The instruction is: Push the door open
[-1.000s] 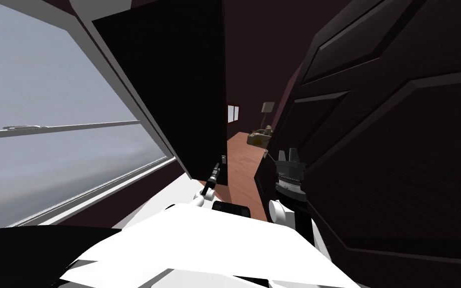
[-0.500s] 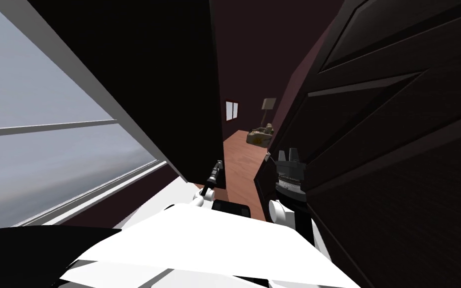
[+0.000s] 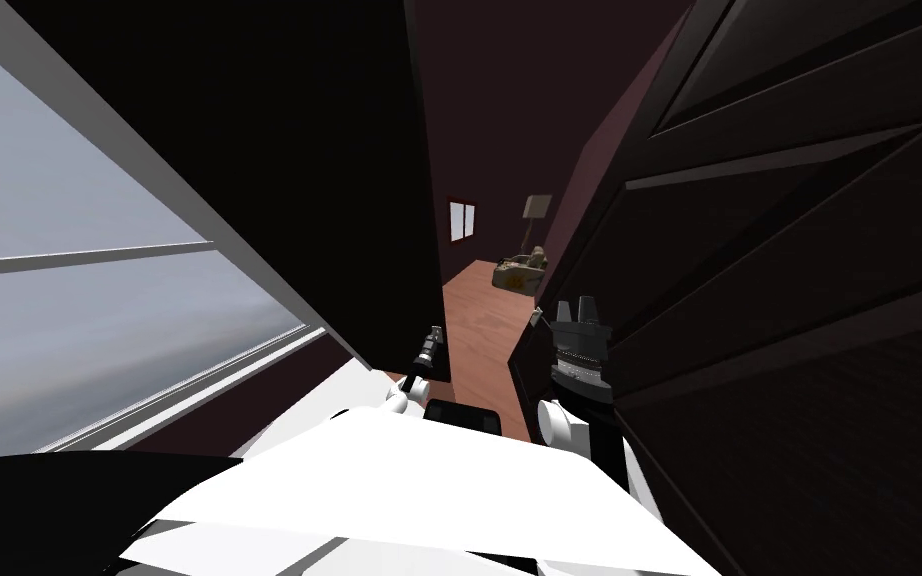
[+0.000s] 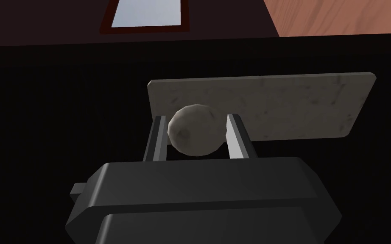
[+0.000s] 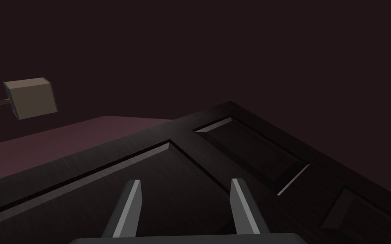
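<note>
1. Left pincer (image 4: 196, 117): pinching the round mottled grey knob (image 4: 195, 131) on a pale rectangular plate (image 4: 283, 106), at the edge of the plain dark door (image 3: 349, 200) on my left.
2. Right pincer (image 5: 186, 181): spread, facing a dark panelled door (image 5: 254, 144).
3. Reddish wooden floor (image 3: 484, 330): between both doors.

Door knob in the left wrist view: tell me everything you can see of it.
The door knob is a round, mottled grey-beige ball, dull like worn metal. It stands out from a pale rectangular backplate on a near-black surface. The left gripper is shut on it, one finger pressing each side.
</note>
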